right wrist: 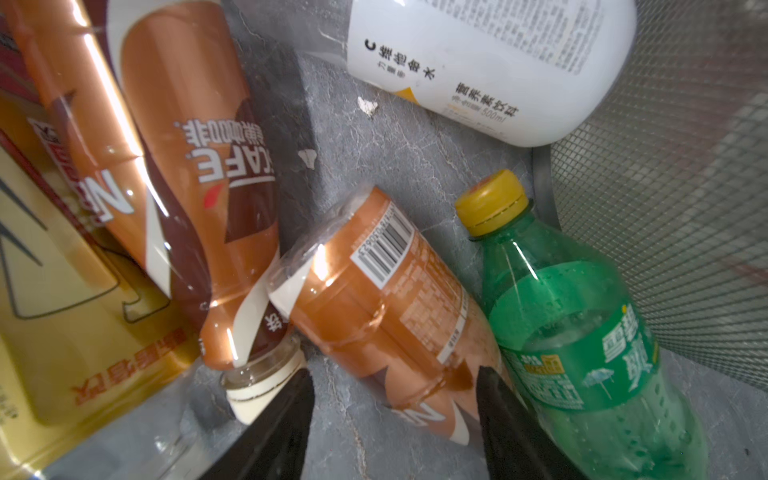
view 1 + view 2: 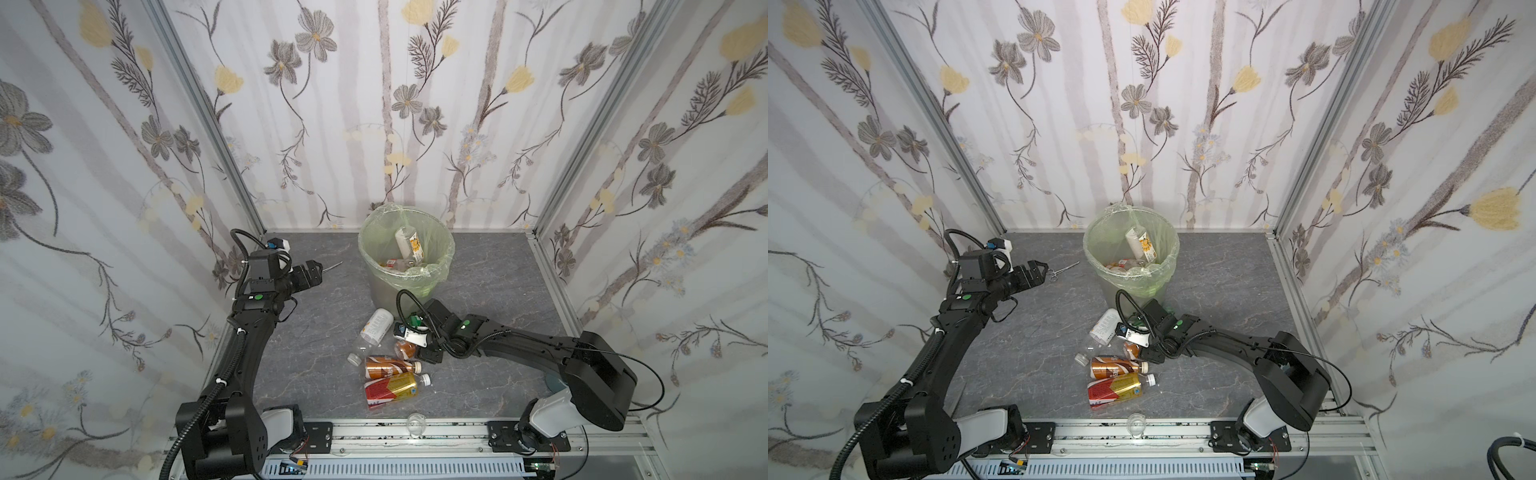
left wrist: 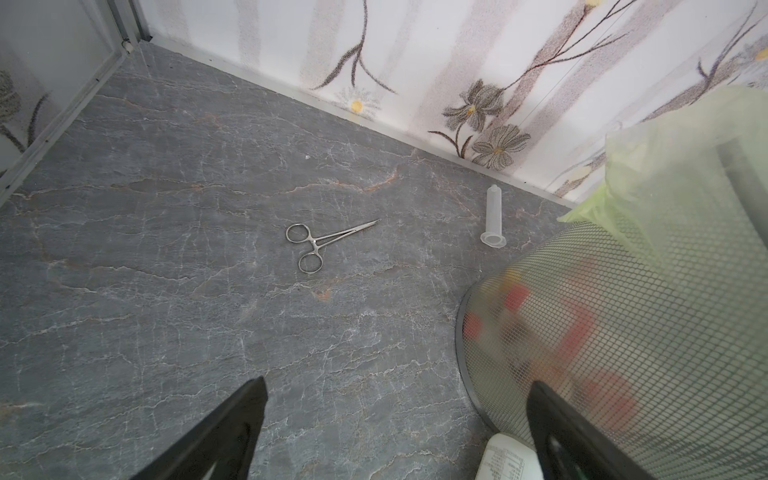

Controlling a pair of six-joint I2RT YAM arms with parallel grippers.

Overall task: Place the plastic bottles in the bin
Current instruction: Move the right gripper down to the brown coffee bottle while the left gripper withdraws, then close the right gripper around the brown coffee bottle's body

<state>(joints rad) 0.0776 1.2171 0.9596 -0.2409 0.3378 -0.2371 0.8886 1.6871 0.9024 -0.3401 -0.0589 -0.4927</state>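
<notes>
The right claw (image 1: 395,370) is down over the bottles clustered at mid-table, its jaws set either side of a small coffee bottle (image 1: 386,291) that lies flat. A strip of table shows between one finger and the bottle's side, so I read the jaws as partly apart and straddling it, not clamped. The lift turns on one relation: the bottle's long axis runs away from the wrist, across the line on which the jaws close, so they would meet its narrow width (the right way to take it). The spot is crowded, though. A green bottle (image 1: 582,332) lies just beside one finger, nearly parallel, and the neck of a second coffee bottle (image 1: 187,166) sits by the other. In a top view the bin (image 2: 378,286) stands just beyond this claw, farther from the robot's base, with several bottles inside. A white bottle (image 2: 376,328) and a red-gold bottle (image 2: 390,390) also lie on the table. The left claw (image 3: 399,380) hangs wide open and empty, well off toward the left wall above forceps (image 3: 316,245), so the right arm is clearly the nearer.
</notes>
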